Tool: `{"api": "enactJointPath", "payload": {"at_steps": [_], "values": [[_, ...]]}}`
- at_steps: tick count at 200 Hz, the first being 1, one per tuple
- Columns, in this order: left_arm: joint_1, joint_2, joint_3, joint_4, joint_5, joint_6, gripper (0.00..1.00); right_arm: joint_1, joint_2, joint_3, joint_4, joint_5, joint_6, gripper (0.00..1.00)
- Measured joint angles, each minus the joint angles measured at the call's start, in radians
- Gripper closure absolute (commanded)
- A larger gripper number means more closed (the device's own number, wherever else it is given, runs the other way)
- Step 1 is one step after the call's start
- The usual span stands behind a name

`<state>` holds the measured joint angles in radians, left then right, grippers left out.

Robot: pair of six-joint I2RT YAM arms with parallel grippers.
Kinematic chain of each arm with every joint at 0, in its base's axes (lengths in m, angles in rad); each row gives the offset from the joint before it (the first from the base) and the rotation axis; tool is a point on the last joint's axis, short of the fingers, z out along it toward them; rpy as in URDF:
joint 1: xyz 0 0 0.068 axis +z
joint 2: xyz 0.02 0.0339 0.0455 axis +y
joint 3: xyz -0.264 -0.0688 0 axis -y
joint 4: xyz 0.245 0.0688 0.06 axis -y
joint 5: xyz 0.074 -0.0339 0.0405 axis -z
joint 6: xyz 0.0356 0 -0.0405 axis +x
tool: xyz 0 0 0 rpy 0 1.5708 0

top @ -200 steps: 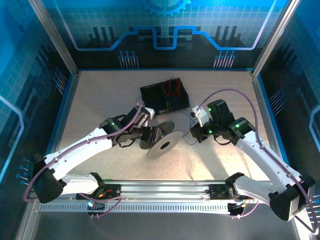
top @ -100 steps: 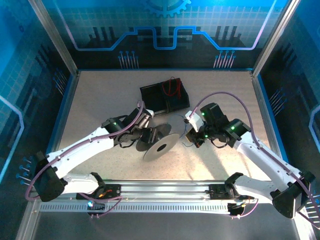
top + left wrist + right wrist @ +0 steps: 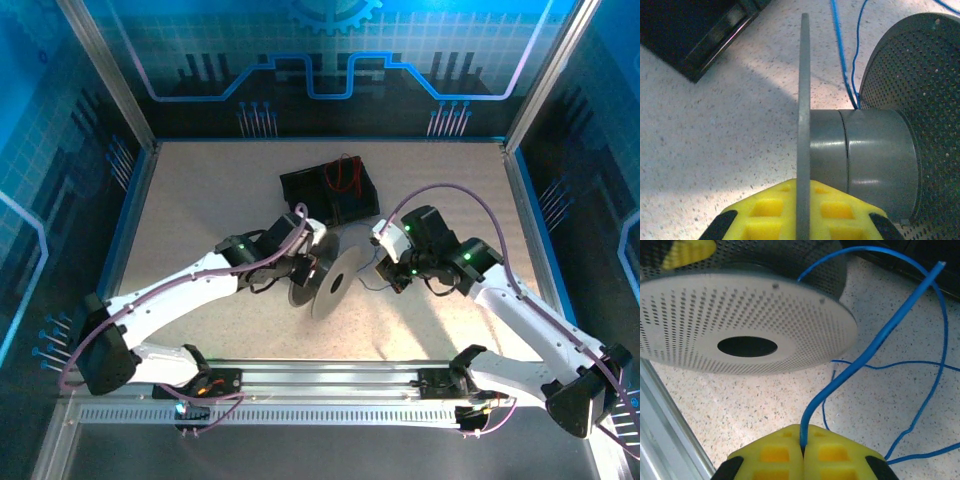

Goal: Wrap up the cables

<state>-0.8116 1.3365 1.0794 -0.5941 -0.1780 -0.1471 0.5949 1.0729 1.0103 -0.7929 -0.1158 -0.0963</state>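
A grey spool (image 3: 328, 280) with two perforated flanges is held on its side at the table's middle. My left gripper (image 3: 803, 215) is shut on the near flange (image 3: 803, 100), whose thin edge runs between the yellow fingers; the core (image 3: 865, 155) lies to its right. The blue cable (image 3: 875, 345) rises from my right gripper (image 3: 802, 452), which is shut on it, and slants up to a free end, clear of the spool's flange (image 3: 740, 315). More blue cable (image 3: 840, 50) runs down to the core and loops loose on the table. The red cable (image 3: 343, 176) lies coiled in the black tray (image 3: 300, 190).
The black tray sits just behind the spool, its corner (image 3: 690, 35) close to my left gripper. An aluminium rail (image 3: 660, 410) runs along the near table edge. Blue-lit walls enclose the table on three sides.
My left gripper has closed on the spool, which is now turned more edge-on. My right gripper moved left toward the spool with the blue cable, then held about still.
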Motion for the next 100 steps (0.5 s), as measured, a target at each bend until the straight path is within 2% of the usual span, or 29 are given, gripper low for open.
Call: {"api": "enactJointPath", "payload": {"at_steps": [22, 57, 100], "values": [[-0.028, 0.03, 0.018, 0.032, -0.005, 0.119, 1.0, 0.0, 0.015, 0.052, -0.044, -0.038, -0.086, 1.0], [-0.029, 0.035, 0.002, 0.113, 0.01, 0.311, 1.0, 0.0, 0.068, 0.1, -0.117, -0.048, -0.311, 1.0], [0.0, -0.019, -0.074, 0.19, 0.102, 0.424, 1.0, 0.0, 0.14, 0.106, -0.177, 0.0, -0.566, 1.0]]}}
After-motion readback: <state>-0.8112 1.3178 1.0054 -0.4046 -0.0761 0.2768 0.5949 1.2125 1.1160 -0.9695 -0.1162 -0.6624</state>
